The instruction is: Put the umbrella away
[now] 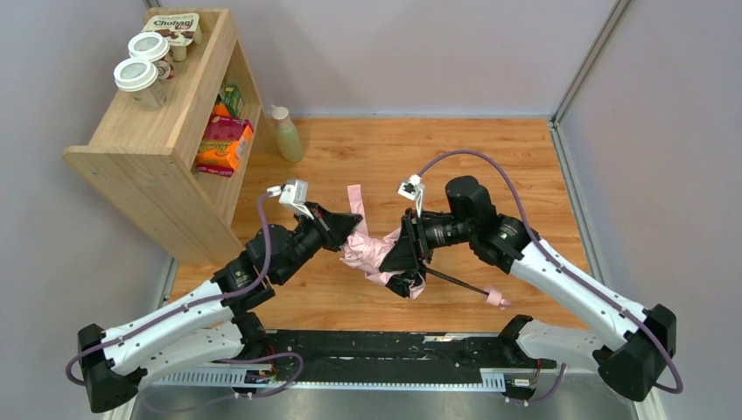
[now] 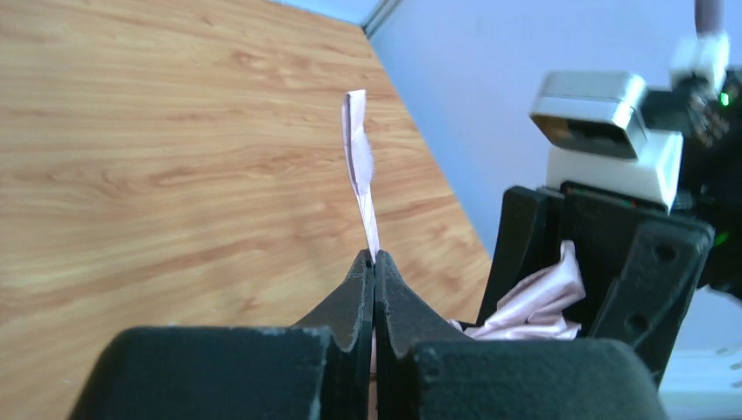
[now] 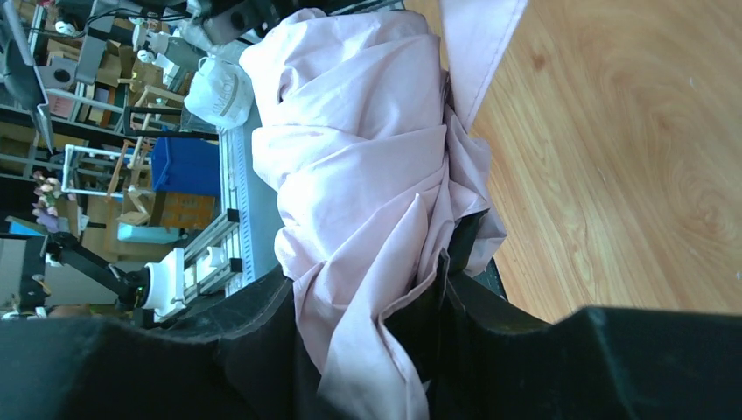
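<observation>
The umbrella [image 1: 374, 252] hangs bunched between my two grippers above the wooden floor, its pale pink canopy crumpled. A thin black shaft [image 1: 457, 281] runs from it down to the right and ends in a small pink handle [image 1: 497, 298]. My left gripper [image 1: 350, 230] is shut on the pink strap [image 2: 357, 149], which stands up out of the closed jaws [image 2: 374, 262]. My right gripper [image 1: 405, 249] is shut on the bundled canopy [image 3: 350, 157], and fabric fills the gap between its fingers [image 3: 367, 293]. The strap's flat end [image 1: 355, 199] sticks up behind the bundle.
A wooden shelf unit [image 1: 131, 149] stands at the back left. It carries two lidded cups [image 1: 140, 79] and a yogurt pack [image 1: 179, 26] on top, with boxes [image 1: 223, 144] inside. A pale green bottle [image 1: 285, 133] stands beside it. Grey walls close in the floor.
</observation>
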`<state>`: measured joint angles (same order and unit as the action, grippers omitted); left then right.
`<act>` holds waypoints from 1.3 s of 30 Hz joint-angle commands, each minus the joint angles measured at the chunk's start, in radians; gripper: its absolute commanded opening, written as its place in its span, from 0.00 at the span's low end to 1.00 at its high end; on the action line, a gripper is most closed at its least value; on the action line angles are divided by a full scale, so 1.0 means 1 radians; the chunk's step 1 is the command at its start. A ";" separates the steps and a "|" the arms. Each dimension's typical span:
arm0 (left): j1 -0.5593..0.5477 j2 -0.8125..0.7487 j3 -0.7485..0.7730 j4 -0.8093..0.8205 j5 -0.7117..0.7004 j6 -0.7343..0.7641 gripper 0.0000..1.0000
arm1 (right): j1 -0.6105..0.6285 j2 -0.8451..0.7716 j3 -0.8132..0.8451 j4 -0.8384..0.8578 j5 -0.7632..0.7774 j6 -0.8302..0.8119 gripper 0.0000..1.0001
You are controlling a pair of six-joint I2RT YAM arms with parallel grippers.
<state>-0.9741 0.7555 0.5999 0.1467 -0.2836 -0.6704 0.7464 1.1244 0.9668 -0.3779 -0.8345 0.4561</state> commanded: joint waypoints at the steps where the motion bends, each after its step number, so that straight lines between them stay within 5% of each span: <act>1: -0.011 0.007 0.104 -0.324 -0.012 -0.416 0.02 | 0.019 -0.113 0.010 0.132 0.017 -0.052 0.00; 9: -0.011 -0.048 0.061 -0.426 0.069 -0.765 0.43 | 0.022 -0.201 0.065 0.001 0.037 -0.138 0.00; 12: -0.011 -0.068 0.052 -0.482 0.098 -0.872 0.69 | 0.022 -0.210 0.088 -0.067 0.060 -0.178 0.00; 19: -0.011 -0.136 0.071 -0.746 0.227 -1.058 0.71 | 0.022 -0.236 0.135 -0.170 0.113 -0.227 0.00; 26: -0.011 -0.225 -0.026 -0.633 0.324 -1.235 0.72 | 0.024 -0.236 0.170 -0.230 0.130 -0.252 0.00; 34: -0.011 -0.068 0.014 -0.682 0.481 -1.374 0.73 | 0.031 -0.224 0.176 -0.263 0.178 -0.287 0.00; 39: -0.011 -0.096 -0.047 -0.646 0.437 -1.506 0.73 | 0.037 -0.229 0.176 -0.273 0.187 -0.297 0.00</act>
<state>-0.9817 0.6926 0.5842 -0.5388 0.1493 -1.9610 0.7727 0.9138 1.0878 -0.6842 -0.6628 0.1844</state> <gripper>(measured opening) 0.726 0.451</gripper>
